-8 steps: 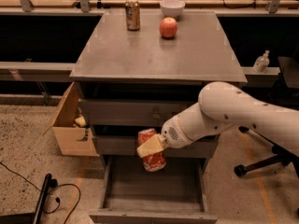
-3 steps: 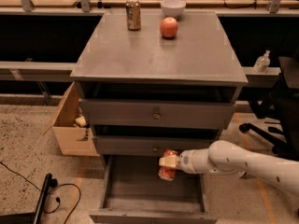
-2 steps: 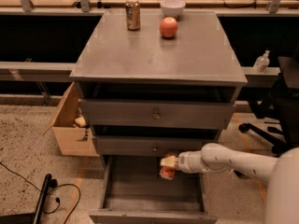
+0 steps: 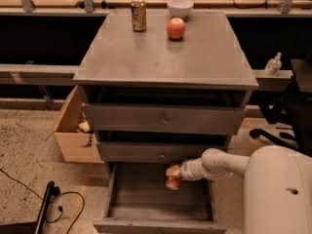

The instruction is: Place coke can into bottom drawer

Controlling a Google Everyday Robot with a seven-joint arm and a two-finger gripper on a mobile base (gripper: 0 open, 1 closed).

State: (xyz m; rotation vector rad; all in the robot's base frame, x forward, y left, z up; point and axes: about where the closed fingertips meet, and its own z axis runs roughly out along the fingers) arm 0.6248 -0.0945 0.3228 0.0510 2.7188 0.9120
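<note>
The bottom drawer (image 4: pixel 146 213) is pulled open, a wide shallow grey tray under two knobbed drawers. My white arm reaches in from the right, and my gripper (image 4: pixel 173 173) is over the drawer's back part, just under the middle drawer's front. It is shut on the coke can (image 4: pixel 172 181), a small red can that hangs from the fingers over the drawer's floor. I cannot tell whether the can touches the floor.
On the grey cabinet top (image 4: pixel 165 57) stand a gold-brown can (image 4: pixel 139 15), a red apple (image 4: pixel 176 28) and a white bowl (image 4: pixel 180 7). An open cardboard box (image 4: pixel 73 130) sits left of the cabinet. A black cable (image 4: pixel 48 204) lies on the floor. An office chair base (image 4: pixel 273 135) is right.
My arm has lowered and stretched further in, carrying the can from in front of the middle drawer down into the open bottom drawer.
</note>
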